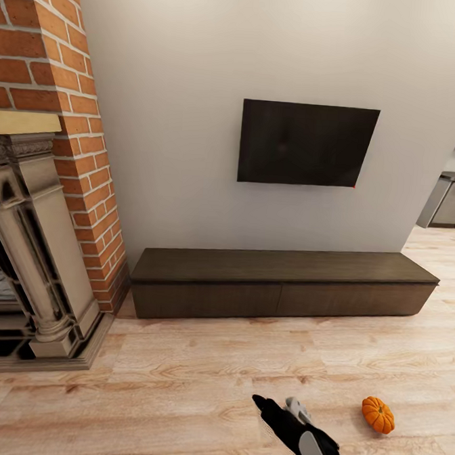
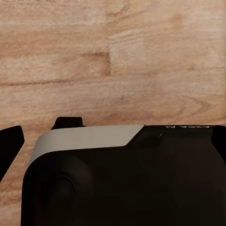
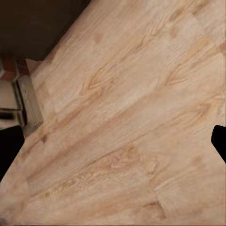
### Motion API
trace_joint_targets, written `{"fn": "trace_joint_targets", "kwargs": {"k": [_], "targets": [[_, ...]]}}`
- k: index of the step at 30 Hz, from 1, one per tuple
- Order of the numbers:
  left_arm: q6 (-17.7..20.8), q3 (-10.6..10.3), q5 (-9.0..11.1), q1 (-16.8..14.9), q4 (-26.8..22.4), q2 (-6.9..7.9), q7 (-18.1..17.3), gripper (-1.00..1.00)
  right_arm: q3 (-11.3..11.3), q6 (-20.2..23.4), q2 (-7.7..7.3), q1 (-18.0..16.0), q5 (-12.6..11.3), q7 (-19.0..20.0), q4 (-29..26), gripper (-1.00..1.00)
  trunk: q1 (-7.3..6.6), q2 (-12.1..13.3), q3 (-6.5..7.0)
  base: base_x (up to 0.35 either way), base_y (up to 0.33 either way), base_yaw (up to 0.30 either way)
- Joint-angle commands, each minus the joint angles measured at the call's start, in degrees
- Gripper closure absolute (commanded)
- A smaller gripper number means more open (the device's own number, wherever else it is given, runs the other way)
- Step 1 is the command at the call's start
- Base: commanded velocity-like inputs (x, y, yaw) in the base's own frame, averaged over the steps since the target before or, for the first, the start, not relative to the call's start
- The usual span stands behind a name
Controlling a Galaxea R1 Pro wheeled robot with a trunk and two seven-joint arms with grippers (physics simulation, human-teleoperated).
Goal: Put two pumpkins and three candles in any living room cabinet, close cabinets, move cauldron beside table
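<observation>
The long, low dark-brown cabinet (image 1: 278,285) stands against the white wall, and both of its flat drawer fronts are shut. The small orange pumpkin (image 1: 378,414) lies on the wooden floor in front of the cabinet's right half. My right gripper (image 1: 269,408) hangs low over the floor, left of the pumpkin and apart from it. In the right wrist view the right gripper (image 3: 113,146) is open over bare floorboards, one dark fingertip at each edge. My left gripper (image 2: 115,141) is open too, above the floor and my own black body. The other pumpkin, candles, cauldron and table are out of view.
A brick chimney with a stone fireplace surround (image 1: 35,261) fills the left side, its base reaching onto the floor. A dark TV (image 1: 304,143) hangs on the wall above the cabinet. Grey kitchen units (image 1: 453,202) show through the opening at the far right.
</observation>
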Motion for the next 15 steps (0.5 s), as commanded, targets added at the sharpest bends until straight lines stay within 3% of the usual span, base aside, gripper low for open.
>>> {"fn": "trace_joint_targets", "kwargs": {"k": [1, 6, 9, 15], "targets": [[-0.19, 0.05, 0.02, -0.03, 0.04, -0.01, -0.03, -1.0, -0.04, 0.37, -0.07, -0.17, -1.6, 2.62, -0.04, -1.0, 0.0, -0.03, -0.06, 0.0, 0.0, 0.0], [-0.19, 0.04, 0.02, -0.03, 0.03, -0.01, -0.08, -1.0, -0.1, 0.7, -0.34, -0.4, -6.75, 10.46, -0.04, -1.0, 0.0, -0.03, -0.06, 0.0, 0.0, 0.0], [-0.23, 0.05, 0.02, -0.03, -0.81, 0.03, -0.17, -1.0, -0.21, 0.92, -0.41, -0.43, -7.81, 11.7, -0.04, -1.0, 0.0, -0.03, -0.06, 0.0, 0.0, 0.0], [1.85, 0.18, 0.15, 0.11, -7.98, 0.38, -0.57, -1.0, -0.31, 2.16, -0.96, -0.44, -10.24, 14.47, -0.11, -1.0, 0.0, -0.03, -0.06, 0.0, 0.0, 0.0]]}}
